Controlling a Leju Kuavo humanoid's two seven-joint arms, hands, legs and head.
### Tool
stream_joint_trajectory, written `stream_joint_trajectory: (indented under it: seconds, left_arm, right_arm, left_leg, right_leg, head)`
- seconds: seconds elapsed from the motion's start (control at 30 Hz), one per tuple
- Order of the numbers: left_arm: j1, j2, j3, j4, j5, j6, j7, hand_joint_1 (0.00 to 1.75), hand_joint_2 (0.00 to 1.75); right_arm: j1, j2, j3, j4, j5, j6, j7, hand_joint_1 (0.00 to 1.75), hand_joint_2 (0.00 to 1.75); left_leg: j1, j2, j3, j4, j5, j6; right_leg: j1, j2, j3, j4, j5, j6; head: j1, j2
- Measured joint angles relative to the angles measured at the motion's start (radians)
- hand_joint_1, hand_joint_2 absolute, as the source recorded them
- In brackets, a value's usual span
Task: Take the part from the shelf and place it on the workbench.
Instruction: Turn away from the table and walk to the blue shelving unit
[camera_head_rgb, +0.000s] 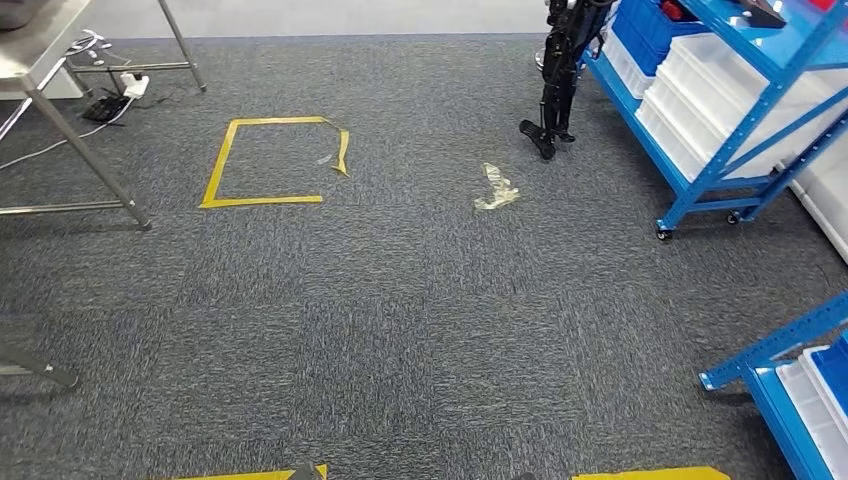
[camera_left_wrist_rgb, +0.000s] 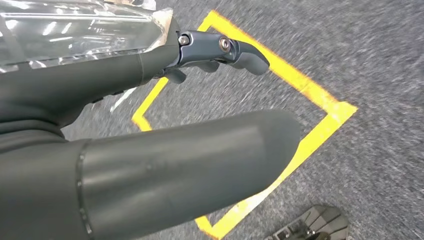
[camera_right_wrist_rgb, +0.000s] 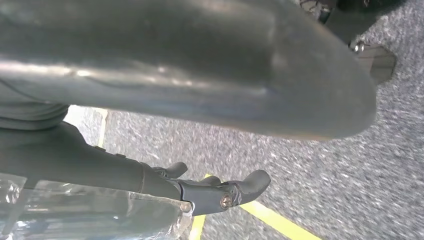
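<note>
From my remote station, nearest the robot, two strips of yellow floor tape (camera_head_rgb: 655, 473) lie on the grey carpet (camera_head_rgb: 400, 320) at the near edge of the head view. To the right, the corner of a blue shelf (camera_head_rgb: 790, 390) with white bins juts in. Open carpet runs ahead to a yellow tape square (camera_head_rgb: 262, 160) with one corner peeling, and beside it a scrap of crumpled clear tape (camera_head_rgb: 497, 187). At left stands a metal bench (camera_head_rgb: 60, 120) on slim legs, with a power strip (camera_head_rgb: 125, 85) and cables beneath it. At far right is a second blue shelf (camera_head_rgb: 740, 110) on casters loaded with white and blue bins, and just beside its far end a black tripod-like stand (camera_head_rgb: 555, 90).

Both arms hang low over the carpet. In the left wrist view, the left hand (camera_left_wrist_rgb: 150, 100) has its thick thumb stretched forward and its dark fingers (camera_left_wrist_rgb: 225, 50) extended open and empty, clear plastic covering the hand itself, above a yellow tape outline (camera_left_wrist_rgb: 310, 125). In the right wrist view, the right hand (camera_right_wrist_rgb: 175, 125) shows the same pose, fingers (camera_right_wrist_rgb: 225, 192) open and holding nothing. Both hands are empty, with no part between them.
</note>
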Motion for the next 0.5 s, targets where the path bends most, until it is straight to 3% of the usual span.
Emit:
stream_joint_trajectory:
  seconds: [0.07,0.13,0.17,0.2,0.27,0.33,0.4,0.43,0.5]
  left_arm:
    - [0.001,0.001,0.000,0.000,0.000,-0.001,0.000,0.00,0.00]
    - [0.001,0.002,0.000,0.000,0.000,-0.002,0.000,0.00,0.00]
    - [0.001,0.003,0.000,0.000,0.000,-0.002,-0.001,0.00,0.00]
    - [0.001,0.003,0.000,0.000,0.000,-0.002,-0.002,0.00,0.00]
    - [0.001,0.003,0.000,0.000,0.001,-0.002,-0.004,0.00,0.00]
    - [0.001,0.006,0.000,0.000,0.001,-0.001,-0.005,0.00,0.00]
    - [0.000,0.006,0.000,0.000,0.001,0.001,-0.007,0.00,0.00]
    - [-0.001,0.005,0.000,0.000,0.001,0.003,-0.008,0.00,0.00]
    - [-0.002,0.003,0.000,0.001,0.000,0.006,-0.010,0.00,0.00]
  right_arm:
    - [-0.001,0.002,-0.003,0.000,0.000,0.000,-0.001,0.00,0.00]
    - [0.002,0.002,-0.005,0.000,0.000,0.000,-0.002,0.00,0.00]
    - [0.004,0.002,-0.005,0.000,0.001,0.000,-0.002,0.00,0.00]
    - [0.005,0.002,-0.006,0.000,0.002,0.000,-0.002,0.00,0.00]
    - [0.003,0.003,-0.007,0.000,0.003,0.000,-0.002,0.00,0.00]
    - [0.000,0.005,-0.009,0.000,0.004,0.000,-0.003,0.00,0.00]
    - [0.001,0.006,-0.011,0.000,0.007,0.000,-0.002,0.00,0.00]
    - [0.002,0.005,-0.012,0.000,0.008,-0.001,-0.001,0.00,0.00]
    - [0.003,0.004,-0.013,0.000,0.010,-0.003,0.001,0.00,0.00]
  left_leg:
    - [-0.004,0.028,0.000,-0.001,-0.001,0.005]
    - [-0.006,0.056,-0.001,-0.001,-0.003,0.005]
    - [-0.006,0.068,0.000,-0.001,-0.004,0.004]
    - [-0.006,0.079,0.001,-0.001,-0.005,0.002]
    - [-0.009,0.100,0.007,0.000,-0.012,-0.008]
    - [-0.014,0.119,0.015,0.001,-0.018,-0.021]
    - [-0.013,0.138,0.022,-0.003,-0.022,-0.033]
    - [-0.009,0.130,0.024,0.000,-0.027,-0.039]
    - [-0.002,0.081,0.004,0.050,-0.063,-0.048]
  right_leg:
    - [-0.001,-0.040,-0.067,0.133,-0.053,-0.005]
    - [-0.006,-0.050,-0.107,0.213,-0.075,0.003]
    - [-0.010,-0.055,-0.098,0.197,-0.064,0.011]
    - [-0.013,-0.065,-0.068,0.141,-0.042,0.021]
    - [-0.014,-0.114,0.013,-0.004,0.003,0.032]
    - [-0.008,-0.141,0.053,-0.072,0.024,0.024]
    - [-0.003,-0.118,0.050,-0.074,0.027,0.009]
    - [-0.006,-0.107,0.050,-0.076,0.029,0.003]
    - [-0.014,-0.084,0.051,-0.079,0.033,-0.015]
  head:
    - [0.004,0.000]
    - [0.004,0.000]
    - [0.005,0.000]
    - [0.004,0.000]
    - [0.005,0.000]
    - [0.002,0.000]
    - [0.000,0.000]
    - [-0.001,0.000]
    - [-0.004,0.000]
